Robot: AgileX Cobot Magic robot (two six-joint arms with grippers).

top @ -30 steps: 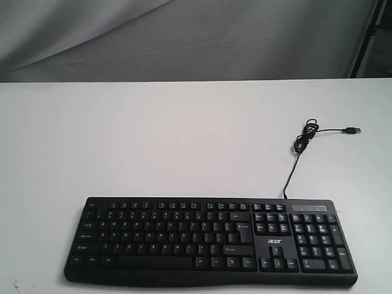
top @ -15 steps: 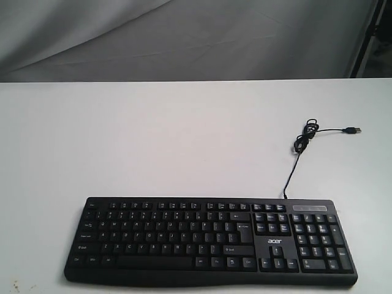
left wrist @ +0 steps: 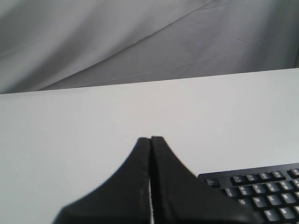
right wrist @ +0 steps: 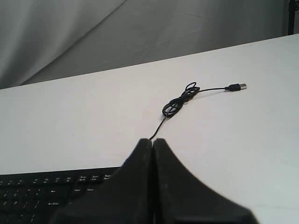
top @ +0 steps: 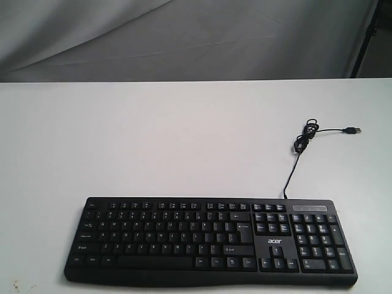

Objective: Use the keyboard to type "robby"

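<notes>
The wide black keyboard (top: pixel 211 241) with white legends and an acer logo lies at the near edge of the white table (top: pixel 184 135). Neither arm shows in the exterior view. In the left wrist view my left gripper (left wrist: pixel 150 139) is shut and empty, held above the table beside the keyboard's Esc corner (left wrist: pixel 261 191). My right gripper (right wrist: pixel 152 141) is also shut with nothing in it, hovering over the keyboard's far edge (right wrist: pixel 51 186) near where the cable leaves it.
The thin black USB cable (top: pixel 304 136) runs from the keyboard's back edge, coils once and ends in a plug (top: pixel 353 130) at the right. The same cable (right wrist: pixel 180 100) lies beyond my right gripper. A grey cloth (top: pixel 184 37) hangs behind the table.
</notes>
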